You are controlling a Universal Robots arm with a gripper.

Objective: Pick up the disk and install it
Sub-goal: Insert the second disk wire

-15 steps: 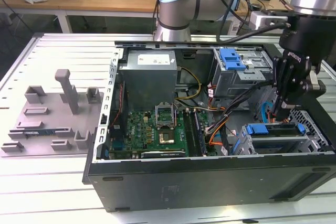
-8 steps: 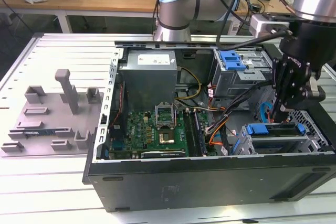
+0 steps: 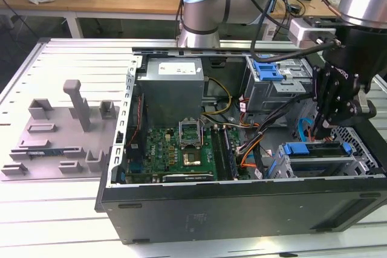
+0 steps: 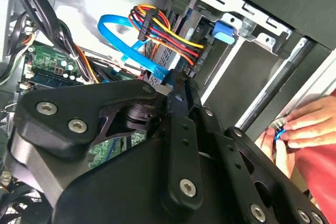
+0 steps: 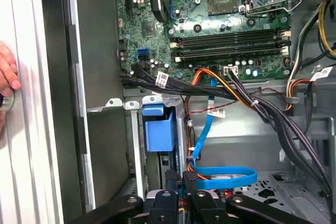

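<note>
Blue-bracketed disk sits in the computer case, under the gripper.

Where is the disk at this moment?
The disk lies inside the case at the exterior view's right, just below the gripper, with the motherboard toward the exterior view's left.

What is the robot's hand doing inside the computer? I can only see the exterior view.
Observer: In the first wrist view, the robot's hand is low in the case, right next to a looped blue flat cable.
Operator: Is anybody there?
Observer: Yes. In the second wrist view, a person's fingers pinch something small and blue outside the case.
Operator: Any other wires close by?
Observer: A red, yellow and black wire bundle runs to a black plug beside that blue cable.
</note>
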